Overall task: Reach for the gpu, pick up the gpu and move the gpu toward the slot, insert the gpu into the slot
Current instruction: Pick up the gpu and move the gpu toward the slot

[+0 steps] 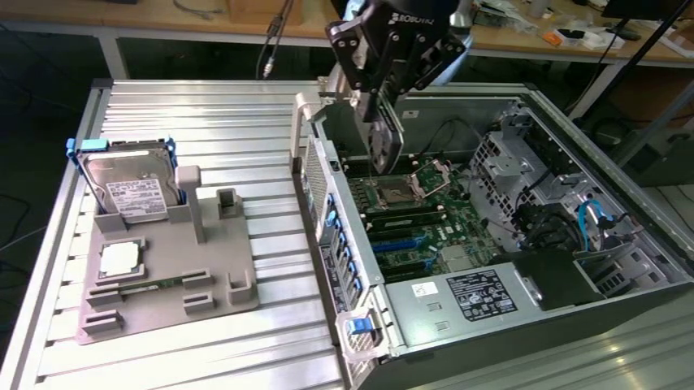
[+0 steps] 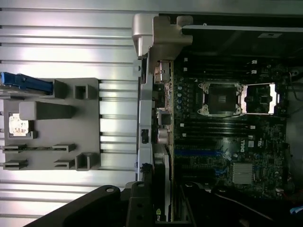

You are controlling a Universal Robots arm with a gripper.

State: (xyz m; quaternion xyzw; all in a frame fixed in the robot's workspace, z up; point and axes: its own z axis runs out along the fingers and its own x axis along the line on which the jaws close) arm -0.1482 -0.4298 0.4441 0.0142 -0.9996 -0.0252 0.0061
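My gripper [image 1: 378,104] hangs above the open computer case [image 1: 325,187], shut on the gpu [image 1: 385,142]. The gpu is a thin dark card that hangs on edge below the fingers, over the motherboard near the CPU socket [image 1: 404,188]. In the wrist view, the gpu [image 2: 164,187] shows edge-on with its silvery bracket, close to the case's rear wall, and the gripper's black body [image 2: 132,208] sits beside it. The slot [image 1: 404,242], a long blue connector, lies on the board below and nearer than the card, apart from it. The slot [image 2: 198,152] is bare in the wrist view.
A grey fixture [image 1: 174,268] on the exterior view's left holds a hard drive [image 1: 128,191], a CPU chip [image 1: 119,257] and a memory stick [image 1: 146,284]. The slatted aluminium table [image 1: 195,106] surrounds it. Inside the case are black memory sockets [image 1: 418,218], blue cables [image 1: 594,219] and a power supply [image 1: 466,296].
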